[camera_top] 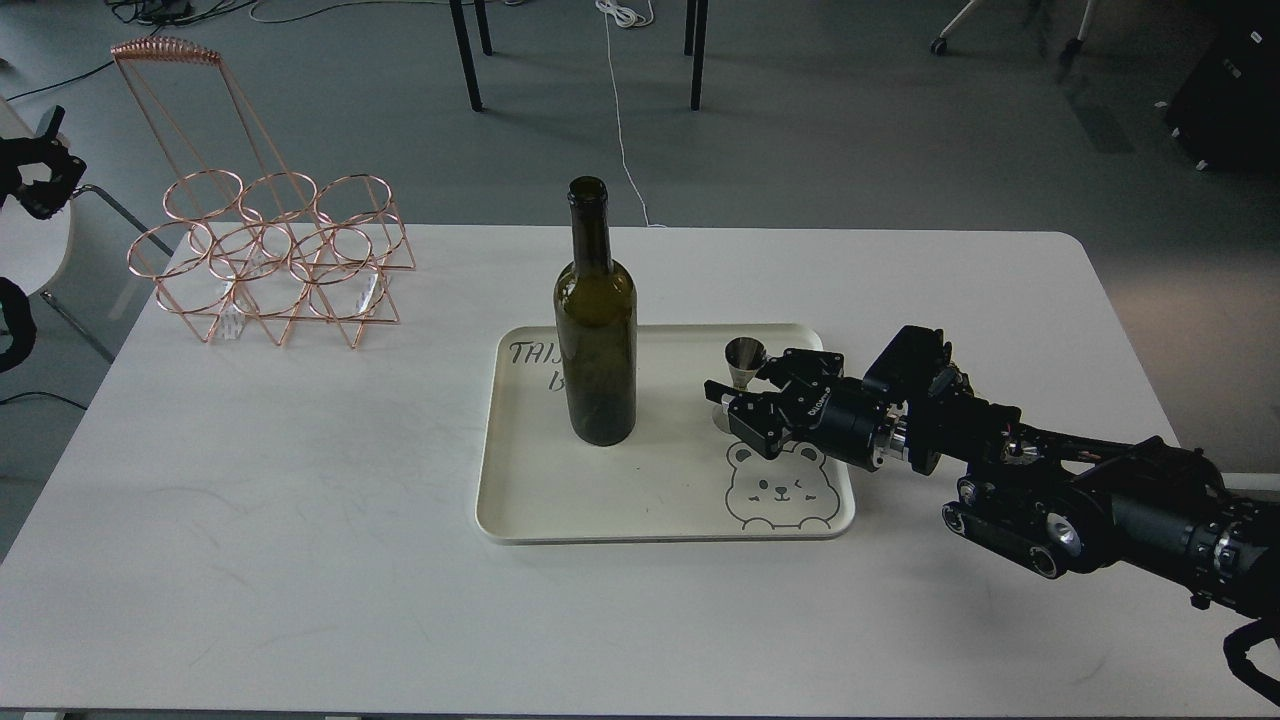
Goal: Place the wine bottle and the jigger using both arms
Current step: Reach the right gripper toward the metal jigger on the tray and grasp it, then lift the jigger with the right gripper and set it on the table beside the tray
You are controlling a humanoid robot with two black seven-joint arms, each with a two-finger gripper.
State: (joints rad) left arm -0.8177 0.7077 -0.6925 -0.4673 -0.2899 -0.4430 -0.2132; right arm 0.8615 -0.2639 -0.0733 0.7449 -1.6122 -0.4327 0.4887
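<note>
The wine bottle (596, 330), dark olive-green and unlabelled, stands upright on the left half of a cream tray (660, 515). The small steel jigger (744, 354) stands upright on the tray's right half. My right gripper (742, 386) reaches in from the right at tray level. Its two black fingers (722, 393) are spread and sit on either side of the jigger's waist, hiding its lower cone. My left gripper (40, 172) is small and dark at the far left edge, off the table, and its fingers cannot be told apart.
A copper wire bottle rack (270, 262) with a tall handle stands at the table's back left. The tray bears a bear drawing (780, 490) and writing. The white table (300, 520) has its right edge under my right arm. Chair legs stand behind the table.
</note>
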